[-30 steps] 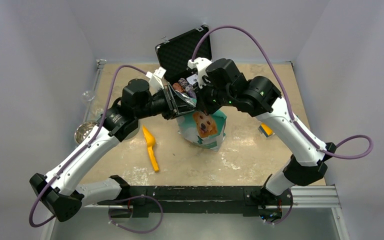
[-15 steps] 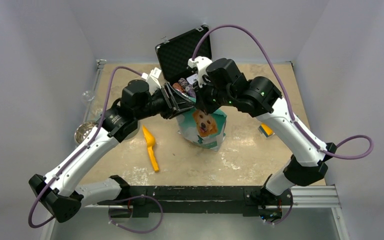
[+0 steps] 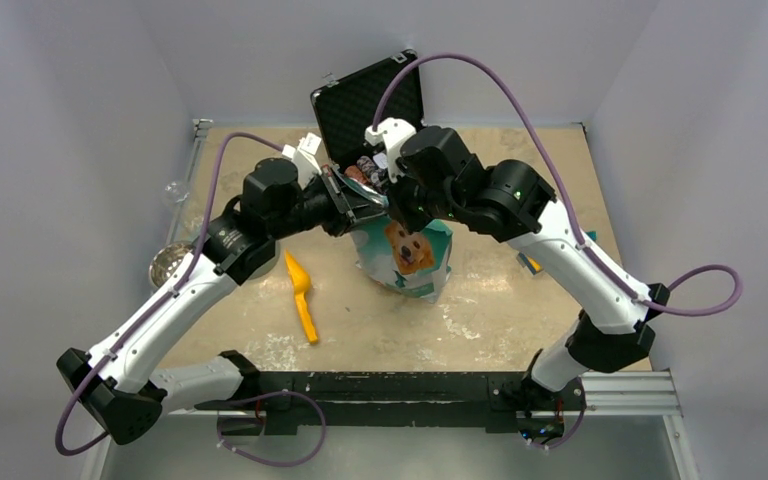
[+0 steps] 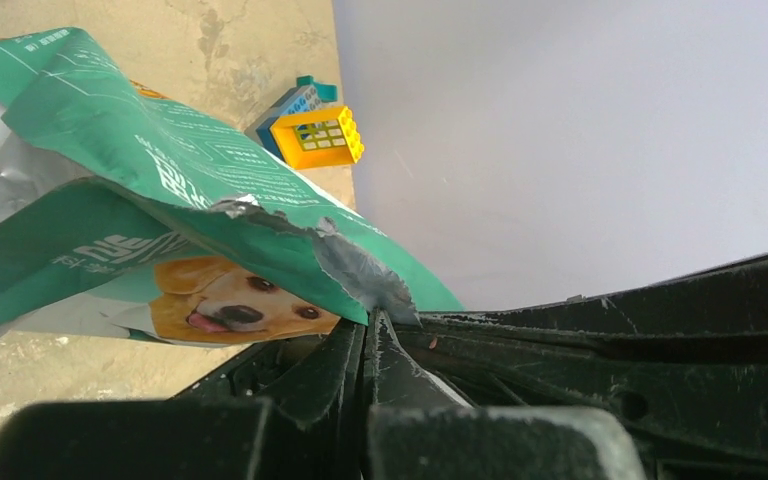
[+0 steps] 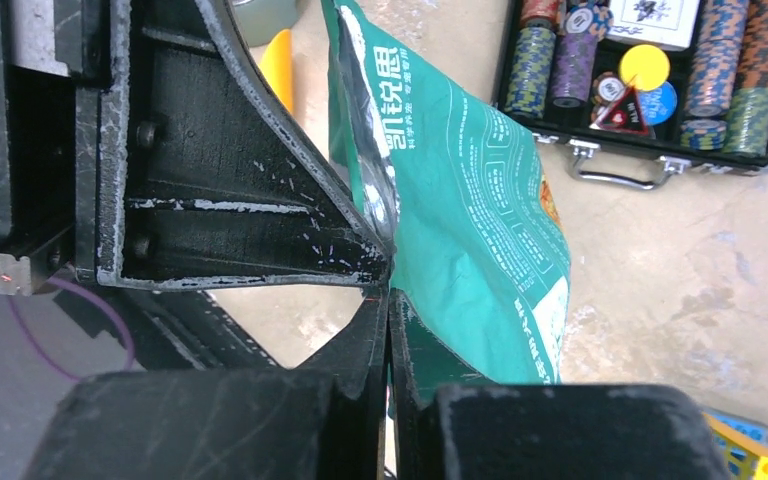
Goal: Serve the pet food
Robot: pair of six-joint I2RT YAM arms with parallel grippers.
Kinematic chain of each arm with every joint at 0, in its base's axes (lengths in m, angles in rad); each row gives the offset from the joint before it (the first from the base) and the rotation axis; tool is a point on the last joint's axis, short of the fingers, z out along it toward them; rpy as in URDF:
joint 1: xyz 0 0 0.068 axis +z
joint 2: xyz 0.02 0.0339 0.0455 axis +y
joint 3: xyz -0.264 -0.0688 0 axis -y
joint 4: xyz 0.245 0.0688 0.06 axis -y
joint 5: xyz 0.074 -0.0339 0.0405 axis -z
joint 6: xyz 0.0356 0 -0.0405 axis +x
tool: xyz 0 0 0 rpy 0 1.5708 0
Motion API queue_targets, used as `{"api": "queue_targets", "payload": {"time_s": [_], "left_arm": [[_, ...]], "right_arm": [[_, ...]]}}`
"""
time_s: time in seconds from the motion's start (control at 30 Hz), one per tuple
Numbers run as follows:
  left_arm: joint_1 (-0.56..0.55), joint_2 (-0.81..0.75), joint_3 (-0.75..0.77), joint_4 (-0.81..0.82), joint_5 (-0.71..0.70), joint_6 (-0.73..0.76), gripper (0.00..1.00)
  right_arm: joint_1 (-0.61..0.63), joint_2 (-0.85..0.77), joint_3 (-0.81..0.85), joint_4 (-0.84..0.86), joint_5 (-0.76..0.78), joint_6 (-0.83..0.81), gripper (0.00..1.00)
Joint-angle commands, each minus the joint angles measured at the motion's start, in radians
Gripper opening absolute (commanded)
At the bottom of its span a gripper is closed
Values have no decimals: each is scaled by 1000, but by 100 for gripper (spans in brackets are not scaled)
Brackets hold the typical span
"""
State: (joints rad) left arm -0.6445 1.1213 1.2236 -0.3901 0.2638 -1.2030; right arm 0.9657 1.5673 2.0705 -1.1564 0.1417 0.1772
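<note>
Crinkly teal foil pouch (image 3: 405, 255) with the dog face stands mid-table, and its torn top edge is ragged. Left gripper (image 4: 368, 318) and right gripper (image 5: 390, 292) are both pinched tight on that edge. The tabletop (image 3: 500, 320) is scuffed beige, the walls (image 3: 80, 120) are plain and pale, and a yellow plastic scoop (image 3: 302, 295) lies beside the pouch.

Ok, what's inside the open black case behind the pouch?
Stacks of striped poker chips, a loose yellow chip, a blue one, a red triangular marker and a white box. From above, the right arm covers part of the case.
</note>
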Motion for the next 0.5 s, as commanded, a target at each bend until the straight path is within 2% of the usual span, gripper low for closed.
{"api": "queue_targets", "payload": {"time_s": [0.0, 0.1, 0.17, 0.2, 0.23, 0.27, 0.3, 0.37, 0.47], "left_arm": [[4, 7, 45, -64, -52, 21, 0], [4, -5, 41, -80, -31, -15, 0], [4, -1, 66, -120, -18, -31, 0], [3, 5, 90, -153, -16, -14, 0], [4, 9, 115, -218, -28, 1, 0], [4, 14, 140, -272, -50, 14, 0], [5, 17, 160, -332, -76, 27, 0], [4, 24, 176, -424, -112, 32, 0], [5, 19, 123, -439, -128, 12, 0]], "right_arm": [[60, 23, 24, -11, 123, -70, 5], [75, 33, 5, -11, 173, -108, 18], [79, 32, -11, -3, 186, -117, 21], [84, 34, -15, 1, 199, -123, 20], [92, 37, -22, 6, 242, -127, 15], [110, 39, -31, 21, 318, -129, 2], [124, 42, -40, 27, 430, -130, 0], [136, 48, -42, 45, 596, -132, 0], [137, 47, -23, 79, 711, -170, 0]]}}
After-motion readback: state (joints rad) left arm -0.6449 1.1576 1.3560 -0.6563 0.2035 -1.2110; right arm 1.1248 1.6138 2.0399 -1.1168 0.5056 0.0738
